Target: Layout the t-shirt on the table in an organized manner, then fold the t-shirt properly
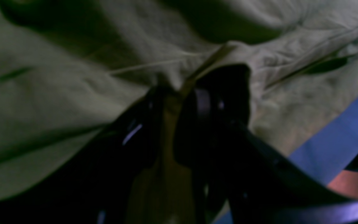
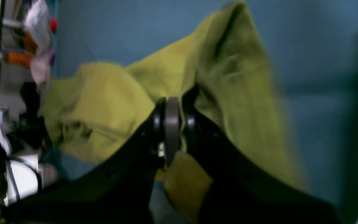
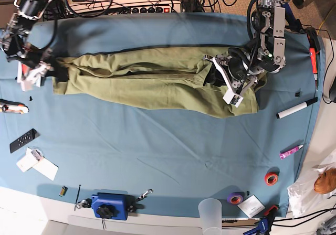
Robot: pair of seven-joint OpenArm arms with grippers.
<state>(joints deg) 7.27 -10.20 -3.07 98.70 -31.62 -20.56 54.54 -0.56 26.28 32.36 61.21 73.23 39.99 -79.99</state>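
At opposite ends, both grippers (image 2: 172, 124) (image 1: 179, 93) apparently pinch the t-shirt (image 3: 157, 80).

Two arms of black and silver metal links, white brackets near the wrists, glossy black curved fingers (image 2: 197, 130), grey round pads, black cables.

no readable text, no labels or brand names legible, cards and paper slips on the table (image 3: 157, 156) too small, wrist views too blurred
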